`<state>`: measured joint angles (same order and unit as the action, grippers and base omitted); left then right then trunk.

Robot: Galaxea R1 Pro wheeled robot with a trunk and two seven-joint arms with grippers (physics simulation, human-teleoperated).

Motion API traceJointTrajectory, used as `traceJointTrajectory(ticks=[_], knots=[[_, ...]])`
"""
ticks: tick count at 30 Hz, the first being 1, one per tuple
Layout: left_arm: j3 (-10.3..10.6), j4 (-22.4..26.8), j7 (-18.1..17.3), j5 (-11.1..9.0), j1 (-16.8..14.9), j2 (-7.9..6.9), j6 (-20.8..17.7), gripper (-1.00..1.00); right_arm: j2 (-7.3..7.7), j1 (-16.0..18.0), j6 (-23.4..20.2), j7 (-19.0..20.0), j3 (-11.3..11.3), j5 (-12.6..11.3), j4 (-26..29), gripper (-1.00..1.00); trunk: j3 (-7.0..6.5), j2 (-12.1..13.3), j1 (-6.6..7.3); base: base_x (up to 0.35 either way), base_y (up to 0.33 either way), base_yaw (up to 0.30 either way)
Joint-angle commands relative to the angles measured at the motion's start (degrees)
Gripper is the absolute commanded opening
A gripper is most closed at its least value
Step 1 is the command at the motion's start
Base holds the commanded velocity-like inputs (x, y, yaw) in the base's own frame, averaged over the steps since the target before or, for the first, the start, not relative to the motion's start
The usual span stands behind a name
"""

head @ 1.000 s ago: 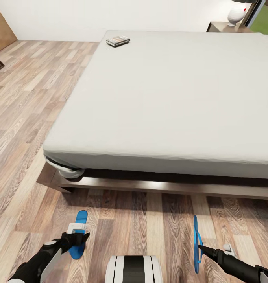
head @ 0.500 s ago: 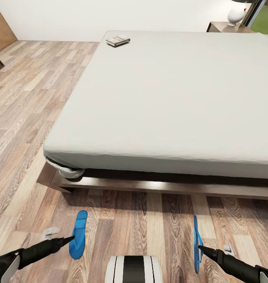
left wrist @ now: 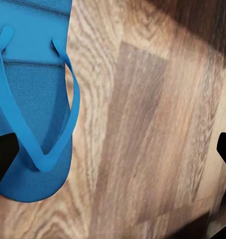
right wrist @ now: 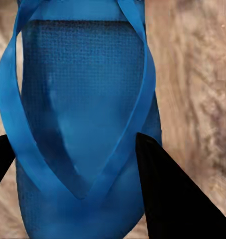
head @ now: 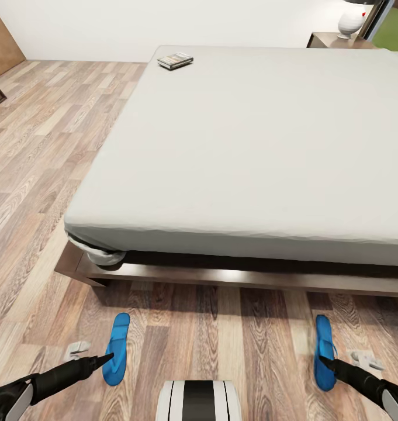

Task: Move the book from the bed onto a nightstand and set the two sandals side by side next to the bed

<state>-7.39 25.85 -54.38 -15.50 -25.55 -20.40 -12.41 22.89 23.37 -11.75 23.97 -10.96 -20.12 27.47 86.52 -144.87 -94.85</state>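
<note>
Your left end effector (head: 93, 354) was spread wide over the wood-plank floor (head: 222, 333), one dark fingertip (head: 108, 356) touching or just over the edge of the left sandal (head: 116, 348), the other finger well out to the side; from the left wrist camera the sandal (left wrist: 33, 99) sat under one fingertip (left wrist: 3, 157), partly between the two. Your right end effector (head: 345, 359) was also wide, its dark fingertip (head: 327, 362) over the right sandal (head: 324, 352); the right wrist camera showed that sandal (right wrist: 83, 124) lying flat between the fingers (right wrist: 172, 194), and you could not tell whether they touched it. Both sandals lay well apart beside the bed (head: 251, 146). The book (head: 175, 60) rested on the mattress's far corner.
</note>
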Motion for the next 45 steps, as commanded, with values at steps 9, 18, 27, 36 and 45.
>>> traceJointTrajectory(ticks=[9,18,27,36,45], knots=[[-0.23,0.9,-0.35,-1.12,-0.02,1.33,-0.76,1.0,-0.13,-0.01,-0.39,-8.0,0.46,-0.56,3.77,-1.0,0.03,-0.01,0.01,0.0,0.0,0.0],[-0.43,4.18,-0.12,-8.75,-0.03,1.24,-0.77,1.0,-0.28,0.0,-0.38,-8.1,0.6,-0.53,4.53,-1.0,0.03,-0.01,0.01,0.0,0.086,0.0],[-0.44,4.21,-0.18,-8.84,-0.02,1.23,-0.64,1.0,-0.51,-0.02,-0.38,-8.23,0.6,1.34,4.44,-1.0,0.03,-0.01,0.01,0.0,0.282,0.0],[-0.44,4.29,-0.2,-8.84,-0.03,1.16,-0.6,1.0,-0.6,0.01,-0.38,-12.45,0.59,3.28,4.44,-1.0,0.03,-0.01,0.01,0.0,0.289,0.0],[-0.44,4.3,-0.2,-8.84,-0.02,1.19,-0.59,1.0,-0.65,0.01,-0.38,-26.56,0.59,11.68,4.32,-1.0,0.03,-0.01,0.01,0.0,0.289,0.0]])
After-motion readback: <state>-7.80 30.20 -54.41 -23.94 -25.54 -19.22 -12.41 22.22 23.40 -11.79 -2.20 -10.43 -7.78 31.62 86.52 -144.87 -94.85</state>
